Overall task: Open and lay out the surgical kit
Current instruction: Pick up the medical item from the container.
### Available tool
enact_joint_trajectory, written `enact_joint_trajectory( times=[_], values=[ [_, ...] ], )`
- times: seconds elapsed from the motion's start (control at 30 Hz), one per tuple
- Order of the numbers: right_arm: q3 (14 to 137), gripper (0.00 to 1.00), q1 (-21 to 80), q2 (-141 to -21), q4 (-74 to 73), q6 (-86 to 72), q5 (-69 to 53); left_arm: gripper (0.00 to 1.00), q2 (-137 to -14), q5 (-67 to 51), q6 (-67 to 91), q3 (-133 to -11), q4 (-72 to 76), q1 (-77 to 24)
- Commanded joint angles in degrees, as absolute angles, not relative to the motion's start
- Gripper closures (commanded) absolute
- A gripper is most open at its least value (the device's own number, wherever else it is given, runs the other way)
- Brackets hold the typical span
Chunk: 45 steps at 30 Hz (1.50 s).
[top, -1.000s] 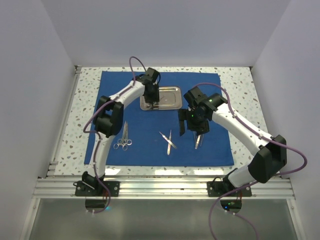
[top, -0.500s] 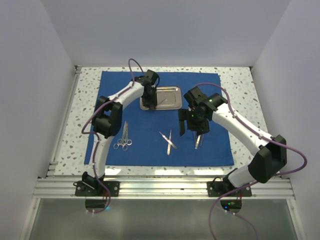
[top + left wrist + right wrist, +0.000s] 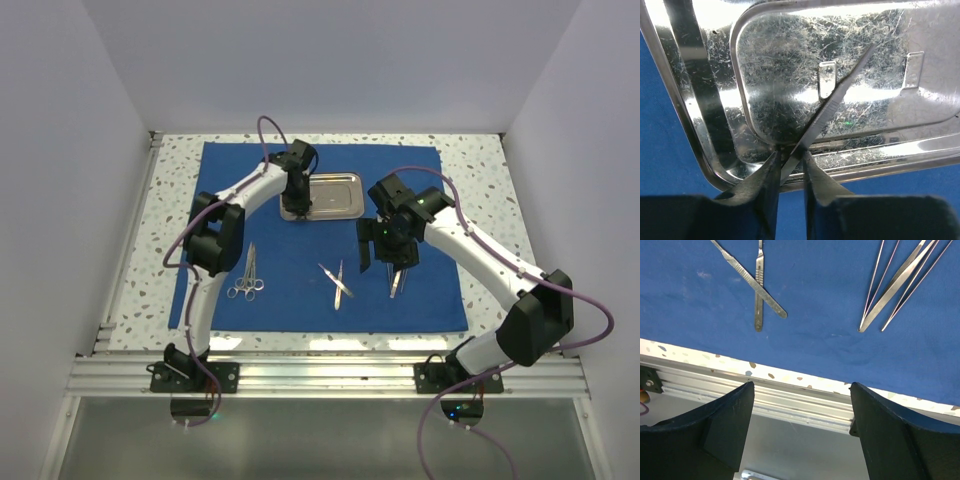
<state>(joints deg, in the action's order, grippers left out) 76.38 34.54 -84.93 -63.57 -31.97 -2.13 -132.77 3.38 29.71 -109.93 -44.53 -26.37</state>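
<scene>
Between the nearly closed jaws of the left gripper (image 3: 790, 167) sits 1 end of a thin silver instrument (image 3: 837, 97), slanting ahead across the steel tray (image 3: 687, 95). Pinched so near its end, it may pivot or slip on lifting. Empty, the right gripper (image 3: 801, 390) gapes wide, tweezers (image 3: 890, 285) ahead on the blue cloth (image 3: 830, 350).

White speckled tabletop (image 3: 478, 165), grey and brown flecks. Covered across the middle by 1 royal-blue cloth wrap (image 3: 300, 255), spread open and flat. Bare speckled margins showing on all 4 sides, widest at left and right. Aluminium rail (image 3: 330, 372) along the front edge.
</scene>
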Motion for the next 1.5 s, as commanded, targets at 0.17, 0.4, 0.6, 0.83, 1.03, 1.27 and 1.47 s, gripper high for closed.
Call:
enact_joint_trajectory(
  times=[0.17, 0.4, 0.6, 0.83, 1.03, 1.27, 1.47],
  values=[
    [75.9, 0.19, 34.4, -83.7, -62.1, -32.3, -2.8, 0.95, -139.1, 1.1, 25.3, -108.5, -51.9, -26.7],
    [75.9, 0.19, 34.5, -84.5, -61.6, -32.0, -3.1, 1.00, -138.7, 0.3, 24.7, -111.6, -52.0, -26.6],
    [76.0, 0.19, 34.4, -84.6, -61.6, -31.8, -3.2, 1.00, -135.9, 0.3, 25.2, -115.9, -51.8, -26.6],
    [76.2, 0.20, 34.5, -84.7, -61.5, -31.6, -3.3, 1.00, -133.7, 0.3, 26.2, -122.3, -52.4, -26.5],
    [76.2, 0.20, 34.5, -84.7, -61.3, -31.6, -3.1, 1.00, -132.6, 0.3, 26.5, -119.9, -51.0, -26.5],
    [75.9, 0.20, 34.4, -84.6, -61.4, -31.6, -3.1, 1.00, -128.2, -1.1, 27.6, -116.5, -50.3, -26.6],
    [75.9, 0.20, 33.9, -83.7, -60.9, -31.9, -1.1, 1.00, -113.6, -2.0, 31.7, -103.6, -48.2, -28.3]
  ],
)
